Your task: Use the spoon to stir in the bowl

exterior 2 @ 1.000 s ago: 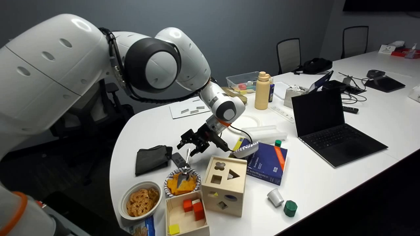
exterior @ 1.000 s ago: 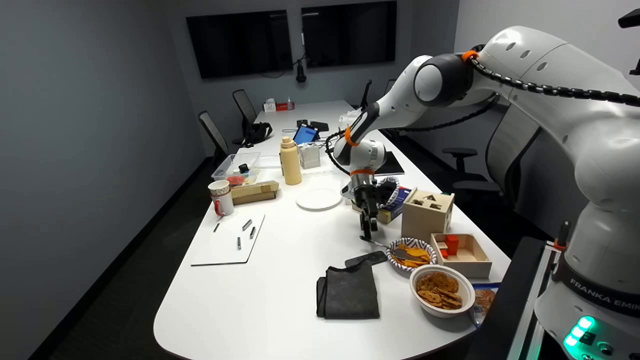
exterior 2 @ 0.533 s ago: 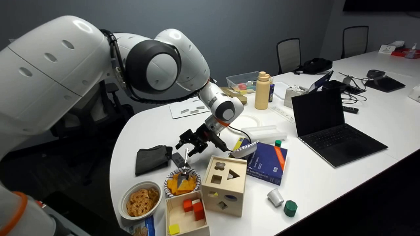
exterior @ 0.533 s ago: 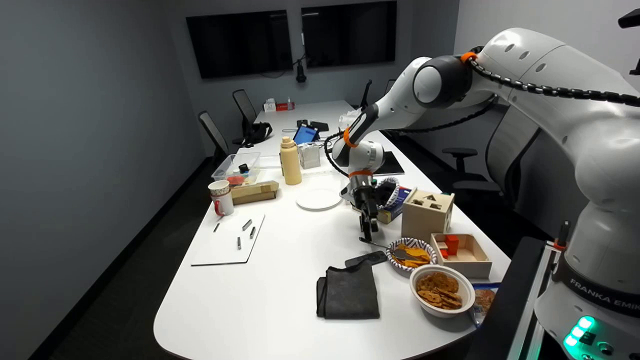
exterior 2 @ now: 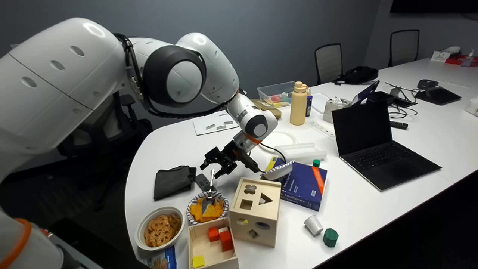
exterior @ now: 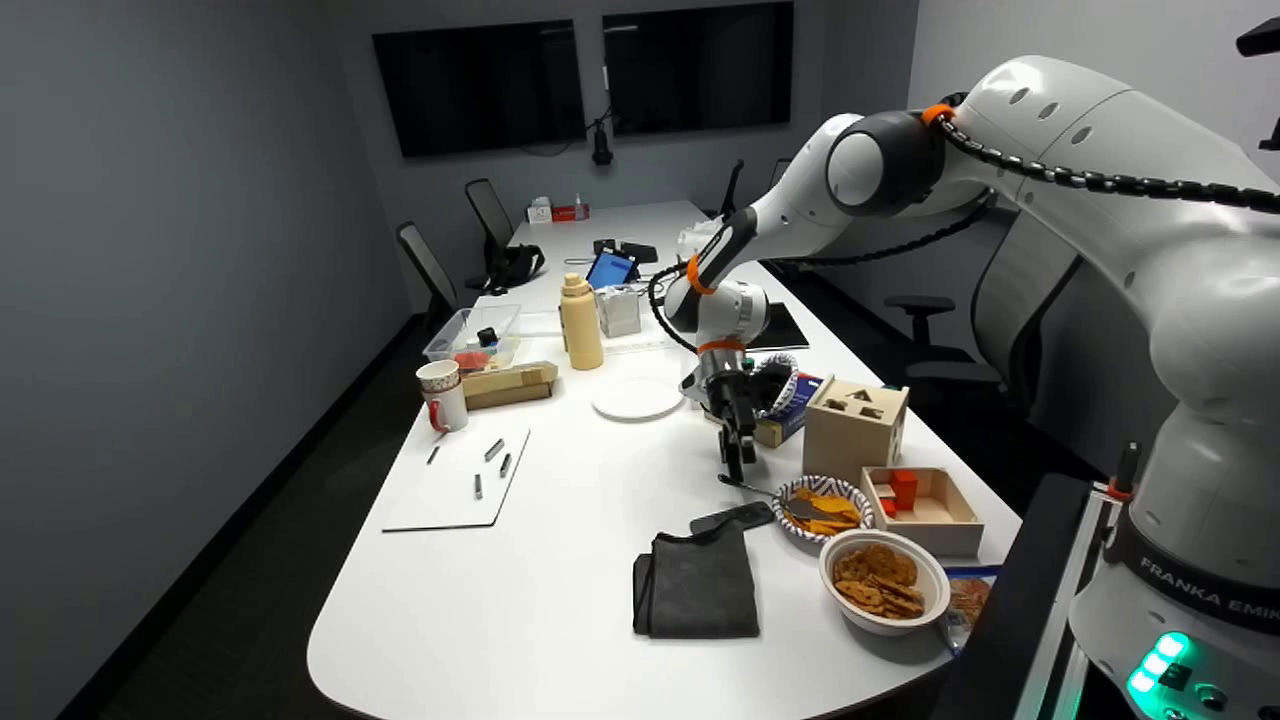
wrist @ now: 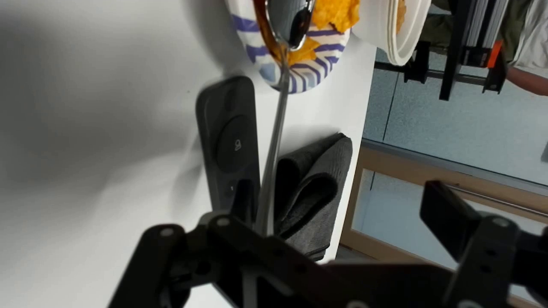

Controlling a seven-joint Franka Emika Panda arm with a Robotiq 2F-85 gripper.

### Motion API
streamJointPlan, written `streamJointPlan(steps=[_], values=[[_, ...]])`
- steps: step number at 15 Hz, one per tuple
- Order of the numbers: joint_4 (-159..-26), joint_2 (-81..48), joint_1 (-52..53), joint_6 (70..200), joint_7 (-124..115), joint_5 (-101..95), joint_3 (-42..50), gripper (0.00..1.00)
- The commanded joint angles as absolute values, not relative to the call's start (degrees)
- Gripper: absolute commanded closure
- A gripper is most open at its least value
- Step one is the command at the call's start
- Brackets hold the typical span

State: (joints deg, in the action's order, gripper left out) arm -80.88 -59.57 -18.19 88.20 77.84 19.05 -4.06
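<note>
The bowl [exterior: 865,500], with a blue-and-white patterned rim and orange chips in it, sits on the table in both exterior views; part of it shows at the top of the wrist view. A silver spoon [wrist: 280,111] rests with its head in the bowl and its handle slanting up over the rim. My gripper [exterior 2: 210,170] stands open by the handle's upper end, its jaws wide apart. In the wrist view the handle runs along the inner side of the left finger [wrist: 245,192], far from the right one. Its end is hidden; I cannot tell whether they touch.
A larger white bowl [exterior: 872,622] with brown crisps stands close to the patterned one. Near it are a wooden tray [exterior 2: 216,263] with blocks and a wooden shape box [exterior 2: 255,220]. A black remote [wrist: 227,141] and folded dark cloth [exterior: 697,590] lie beside the spoon handle.
The gripper has shifted very slightly, and the spoon's handle end with it, towards the cloth side. Over the last half second I see no movement.
</note>
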Motion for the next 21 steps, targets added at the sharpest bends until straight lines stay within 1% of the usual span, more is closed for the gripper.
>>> streamJointPlan(steps=[1, 6, 13, 14, 15, 16, 17, 19, 20, 21], values=[[-81.72, -59.02, -18.2, 89.63, 77.01, 19.46, -4.13, 0.0], [-86.0, -56.78, -17.56, 96.98, 74.96, 20.1, -4.15, 0.0], [-92.58, -54.27, -16.54, 103.67, 73.18, 19.92, -4.9, 0.0], [-93.67, -53.71, -16.5, 104.57, 73.13, 19.96, -5.03, 0.25], [-94.68, -53.17, -16.56, 105.46, 73.13, 20.09, -5.2, 0.27], [-95.81, -52.53, -16.66, 106.34, 73.12, 20.28, -5.34, 0.34], [-96.8, -51.97, -16.7, 107.15, 73.04, 20.4, -5.44, 0.44], [-98.39, -51.08, -16.72, 108.47, 72.93, 20.57, -5.58, 0.58], [-99.15, -50.69, -16.68, 109.08, 72.68, 20.75, -5.62, 0.67], [-99.73, -50.36, -16.69, 109.55, 72.67, 20.83, -5.66, 0.74]])
